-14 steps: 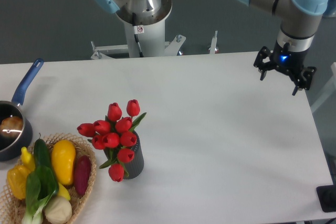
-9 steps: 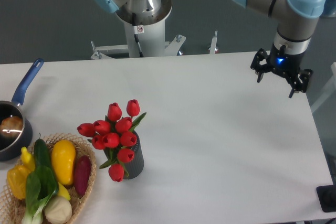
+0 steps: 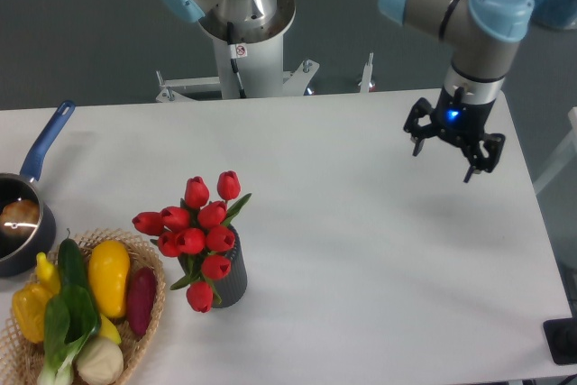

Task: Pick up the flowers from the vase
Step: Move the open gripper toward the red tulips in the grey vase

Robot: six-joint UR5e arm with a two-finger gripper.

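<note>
Camera view, from the left edge: a dark pot (image 3: 18,223) with a blue handle sits on the white bench (image 3: 361,241), something pale brown inside it. Just in front, a wicker basket (image 3: 144,308) holds yellow, green, purple and whitish vegetables (image 3: 86,304). Beside the basket stands the vase (image 3: 233,275), dark grey and ribbed, with the flowers (image 3: 194,232), red tulips, still in it and spilling over its near side. Behind, the arm's base (image 3: 242,15) carries a small label too tiny to read. Far right, well apart from the vase, the gripper (image 3: 453,140) hangs above bare bench, fingers spread and holding nothing, a blue light glowing on it.
</note>
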